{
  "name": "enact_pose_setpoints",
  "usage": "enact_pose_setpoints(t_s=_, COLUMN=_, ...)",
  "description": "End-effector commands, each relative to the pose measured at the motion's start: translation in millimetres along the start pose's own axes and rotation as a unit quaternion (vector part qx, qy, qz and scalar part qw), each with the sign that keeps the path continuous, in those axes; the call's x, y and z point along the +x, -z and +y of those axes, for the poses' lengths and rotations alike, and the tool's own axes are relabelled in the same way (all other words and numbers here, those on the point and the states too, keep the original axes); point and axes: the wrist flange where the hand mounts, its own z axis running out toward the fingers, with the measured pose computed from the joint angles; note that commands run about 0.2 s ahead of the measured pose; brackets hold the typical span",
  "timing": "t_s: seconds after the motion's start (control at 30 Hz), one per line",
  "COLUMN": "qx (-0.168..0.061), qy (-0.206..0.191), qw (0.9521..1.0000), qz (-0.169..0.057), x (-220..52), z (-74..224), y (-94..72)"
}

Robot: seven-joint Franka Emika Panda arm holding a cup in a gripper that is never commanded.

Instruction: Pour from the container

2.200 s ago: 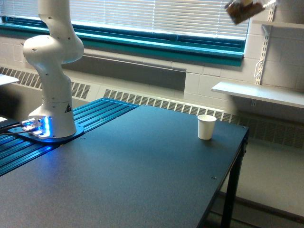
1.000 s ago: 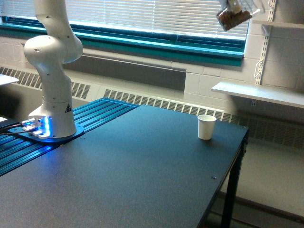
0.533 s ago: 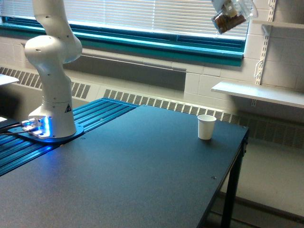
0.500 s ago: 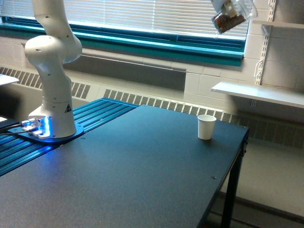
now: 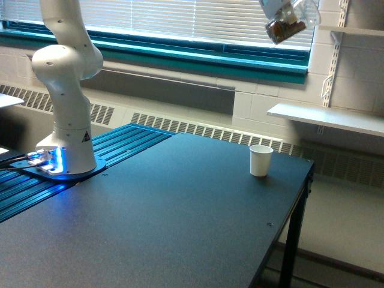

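Tool [image 5: 277, 7] and cup appeared only at the very top edge of the exterior view, toward that view's right, high above the worktop [image 5: 180, 222]. Just a pale part of the tool showed before the frame cut it off, so whether its jaws were spread or closed could not be told from this angle. Right against that pale part sat the container [image 5: 287, 23], a small clear cup tipped well off upright, with brown granular bits gathered in its lower portion. It hung in front of the window blinds [image 5: 180, 21] and above the teal window sill [image 5: 198, 57].

Far below it, a white paper cup [image 5: 260, 160] stood upright on the dark worktop, near the worktop's far edge on the exterior view's right. The container was well apart from this cup in height and sat slightly to the right of it in the picture.

On the exterior view's left, the white base and lower links of the arm [image 5: 65, 90] rose from a round mount lit with a blue glow, set on a ribbed teal surface [image 5: 114, 150] beside the worktop. A white wall shelf [image 5: 327, 117] jutted out at the exterior view's right, behind and above the paper cup.
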Motion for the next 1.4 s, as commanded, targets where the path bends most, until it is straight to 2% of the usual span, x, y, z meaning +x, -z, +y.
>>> enact_pose_setpoints(t_s=0.03, qx=0.007, qy=0.027, qw=0.9996, qz=0.010, x=-12, z=-12, y=11.8)
enact_pose_setpoints(t_s=0.23, qx=0.004, qy=0.003, qw=1.0000, qz=0.000, x=-26, z=-6, y=9.4)
enact_pose_setpoints(t_s=0.53, qx=-0.010, qy=-0.003, qw=0.9999, qz=-0.013, x=-54, z=6, y=1.9)
enact_pose_setpoints(t_s=0.73, qx=-0.020, qy=-0.002, qw=0.9995, qz=-0.025, x=-73, z=13, y=-5.0)
enact_pose_setpoints(t_s=1.07, qx=-0.026, qy=0.010, qw=0.9989, qz=-0.036, x=-100, z=8, y=-9.3)
enact_pose_setpoints(t_s=1.4, qx=-0.035, qy=0.015, qw=0.9979, qz=-0.052, x=-125, z=6, y=-20.4)
